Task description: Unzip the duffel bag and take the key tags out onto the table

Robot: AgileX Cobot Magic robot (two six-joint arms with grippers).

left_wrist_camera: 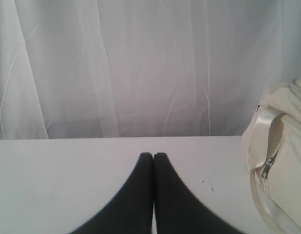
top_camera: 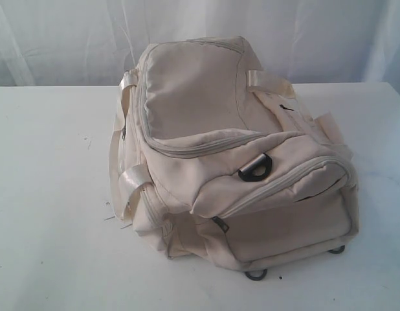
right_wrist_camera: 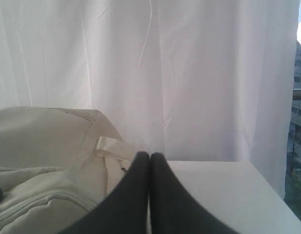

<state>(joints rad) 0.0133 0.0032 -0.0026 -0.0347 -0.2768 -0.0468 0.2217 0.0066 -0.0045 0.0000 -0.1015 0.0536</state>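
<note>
Duffel bag [top_camera: 206, 97] on the table [top_camera: 51, 214], top zip [top_camera: 193, 151] closed, contents unseen; both jaws pressed together, empty.

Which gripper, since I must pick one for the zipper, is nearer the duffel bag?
Right. The right gripper, shut, is close beside the duffel bag; the left gripper, shut, is over the table with a clear gap to the bag.

- Cream-white all over on the duffel bag [top_camera: 213, 123], plain fabric
- A glossier ivory on the straps [top_camera: 130, 180], with a satin sheen
- Pale grey on the zippers [top_camera: 187, 150], faint against the cream
- Black on the D-ring [top_camera: 255, 170]
- White for the table [top_camera: 51, 214], dotted with a few tiny dark specks
- White for the curtain [top_camera: 70, 39], streaked with soft grey folds
- Matte black on the left gripper [left_wrist_camera: 153, 157] and the right gripper [right_wrist_camera: 149, 156]
</note>
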